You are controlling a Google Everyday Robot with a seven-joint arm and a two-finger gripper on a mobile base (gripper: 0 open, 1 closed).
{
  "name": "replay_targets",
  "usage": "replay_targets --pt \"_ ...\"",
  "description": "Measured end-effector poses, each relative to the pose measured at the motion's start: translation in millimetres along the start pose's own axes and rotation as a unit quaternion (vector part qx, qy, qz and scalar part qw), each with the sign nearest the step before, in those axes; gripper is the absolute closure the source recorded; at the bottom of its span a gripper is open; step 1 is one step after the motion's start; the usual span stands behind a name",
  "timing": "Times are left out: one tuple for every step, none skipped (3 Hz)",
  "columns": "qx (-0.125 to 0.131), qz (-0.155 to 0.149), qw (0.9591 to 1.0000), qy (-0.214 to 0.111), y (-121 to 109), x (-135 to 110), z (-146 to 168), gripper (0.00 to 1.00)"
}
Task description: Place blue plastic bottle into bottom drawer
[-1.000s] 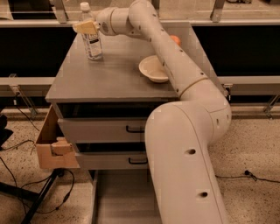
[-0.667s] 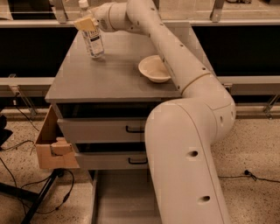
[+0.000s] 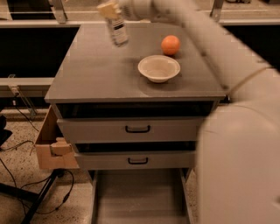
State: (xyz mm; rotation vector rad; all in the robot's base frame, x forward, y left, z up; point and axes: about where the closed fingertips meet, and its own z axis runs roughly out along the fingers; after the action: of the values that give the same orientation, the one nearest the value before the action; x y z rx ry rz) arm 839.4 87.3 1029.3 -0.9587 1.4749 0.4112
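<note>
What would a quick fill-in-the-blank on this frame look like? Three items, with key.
1. The gripper holds the blue plastic bottle at its ____ end, not its base.
2. On the cabinet top, the round fruit behind the bowl is an ____.
3. The bottom drawer is pulled ____.

Missing words: top; orange; open.

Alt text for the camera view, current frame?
The robot's claw holds the blue plastic bottle by its top, tilted, over the back left of a grey cabinet top. A white bowl and an orange sit on that top, and the bottom drawer is pulled open below.
</note>
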Motion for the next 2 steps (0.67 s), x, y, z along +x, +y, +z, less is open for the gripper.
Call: replay_targets --pt "0.062 -0.023 0.9978 0.008 -21 -35 -117 1.0" --pt "0.083 -0.061 0.991 0.085 12 -39 -244 1.0"
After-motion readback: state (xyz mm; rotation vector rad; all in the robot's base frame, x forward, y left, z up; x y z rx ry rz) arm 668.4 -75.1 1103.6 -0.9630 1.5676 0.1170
